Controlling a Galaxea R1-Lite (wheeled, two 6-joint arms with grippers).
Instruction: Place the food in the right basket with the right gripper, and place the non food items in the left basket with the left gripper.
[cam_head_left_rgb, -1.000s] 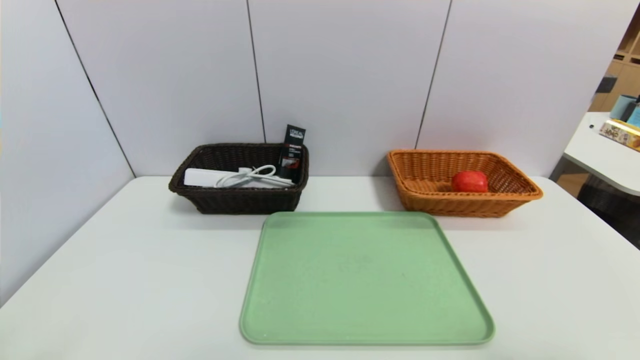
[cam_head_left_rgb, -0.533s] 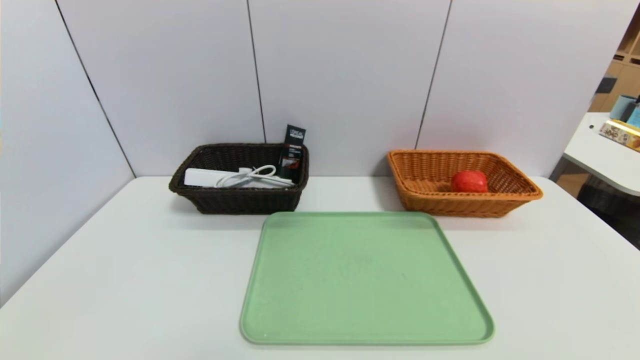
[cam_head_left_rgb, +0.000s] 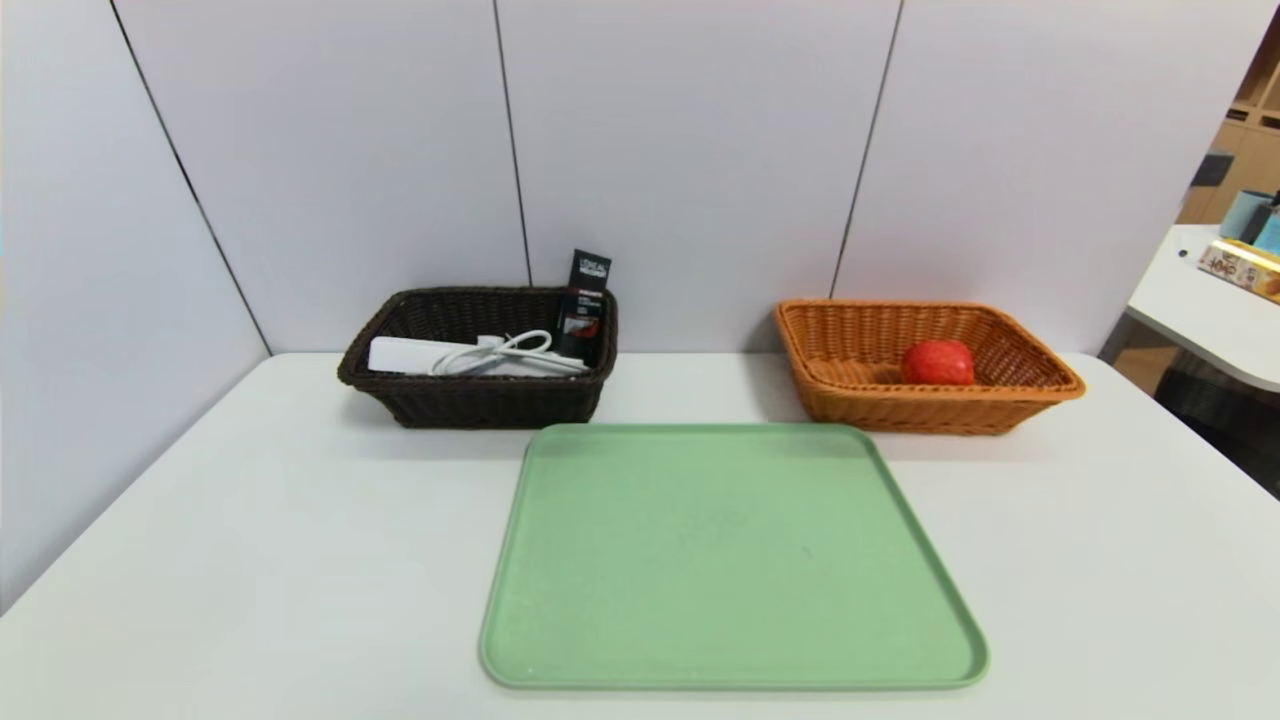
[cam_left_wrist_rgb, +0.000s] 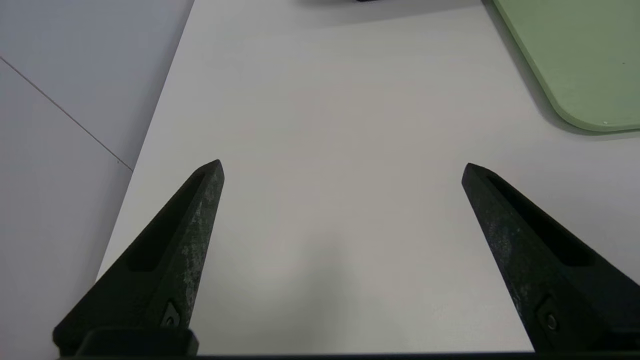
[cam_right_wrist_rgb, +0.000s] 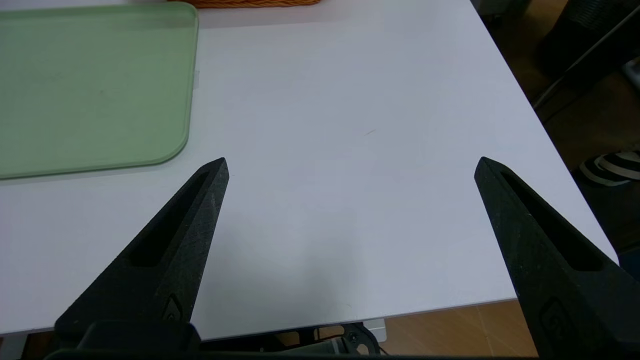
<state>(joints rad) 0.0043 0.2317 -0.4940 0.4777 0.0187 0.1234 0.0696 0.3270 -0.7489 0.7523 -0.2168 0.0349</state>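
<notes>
Apple (cam_head_left_rgb: 938, 362) in orange basket (cam_head_left_rgb: 1040, 385); charger (cam_head_left_rgb: 470, 355) and tube (cam_head_left_rgb: 586, 305) in dark basket (cam_head_left_rgb: 470, 400). Green tray (cam_head_left_rgb: 730, 650) bare. L gripper (cam_left_wrist_rgb: 342, 167) and R gripper (cam_right_wrist_rgb: 350, 165) both spread wide, holding nothing, over table (cam_head_left_rgb: 250, 560) edges.

Head cam high, frontal; wrist cams low, share tray (cam_head_left_rgb: 733, 560).

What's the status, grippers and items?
Left gripper, right gripper open, empty. Apple in orange basket; power strip in dark basket. Tray bare.
</notes>
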